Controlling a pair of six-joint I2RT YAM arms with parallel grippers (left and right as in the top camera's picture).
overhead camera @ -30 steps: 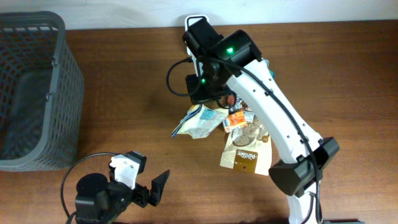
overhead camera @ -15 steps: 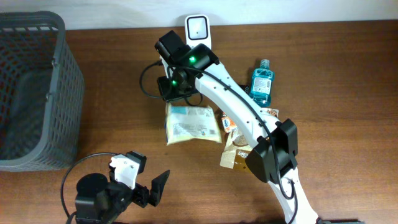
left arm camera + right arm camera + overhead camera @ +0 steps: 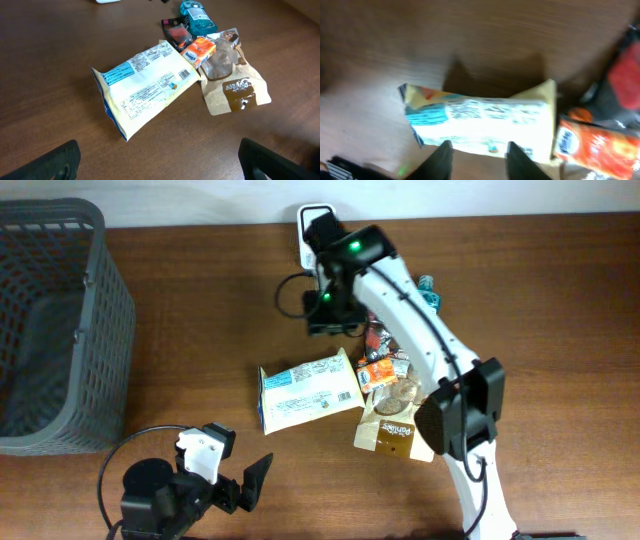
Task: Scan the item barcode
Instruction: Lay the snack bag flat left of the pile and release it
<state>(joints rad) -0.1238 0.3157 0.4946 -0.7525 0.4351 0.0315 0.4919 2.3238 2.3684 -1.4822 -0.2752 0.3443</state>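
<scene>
Bag down, right gripper (image 3: 328, 323) empty.
Snack bag (image 3: 308, 390) lies flat below the gripper, not touching; jaws narrowly parted. Bag's long axis runs across the finger gap, barcode face up.

Seen from above, light falls bright and even across the bench (image 3: 180, 370), with only short, soft shadows beside the pale packet (image 3: 310, 390) and the basket (image 3: 110, 330). Everything there but the moving right arm is sharp, and a green lamp (image 3: 352, 247) glows on that arm (image 3: 420, 320). The left wrist view is crisp in the middle, with readable print on the packet and slight glare on the brown pouch (image 3: 235, 92). The left tool (image 3: 160, 162) shows dark, soft fingers (image 3: 52, 162) at the lower corners. The right wrist view is smeared throughout: the packet casts a dark shadow behind it, and the right tool (image 3: 477, 160) has unfocused fingers (image 3: 440, 160).
</scene>
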